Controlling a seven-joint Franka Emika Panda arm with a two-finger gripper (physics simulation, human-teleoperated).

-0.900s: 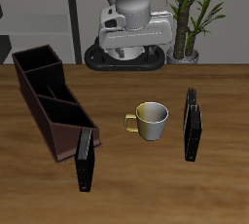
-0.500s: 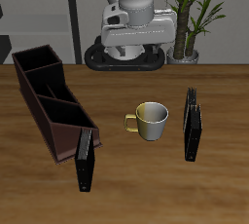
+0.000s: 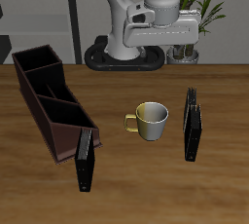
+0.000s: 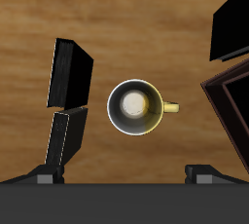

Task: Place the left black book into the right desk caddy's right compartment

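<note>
The left black book [image 3: 194, 135] stands on edge on the wooden table beside the mug, and it also shows in the wrist view [image 4: 70, 72]. A thinner black book [image 3: 191, 101] stands just behind it [image 4: 66, 135]. The right desk caddy [image 3: 44, 96] is a long maroon box with black inner walls, lying across the table from the book; a corner of it shows in the wrist view [image 4: 233, 111]. My gripper [image 4: 122, 176] is open and empty. It hangs high above the mug and touches nothing.
A cream mug [image 3: 151, 121] with a yellow handle stands mid-table between book and caddy [image 4: 134, 107]. Another black book [image 3: 86, 160] stands by the caddy's front end [image 4: 231, 23]. A potted plant [image 3: 190, 14] stands behind the table.
The robot's hand has swung sideways at the back, toward the side where the left black book stands. Books, mug and caddy have not moved.
</note>
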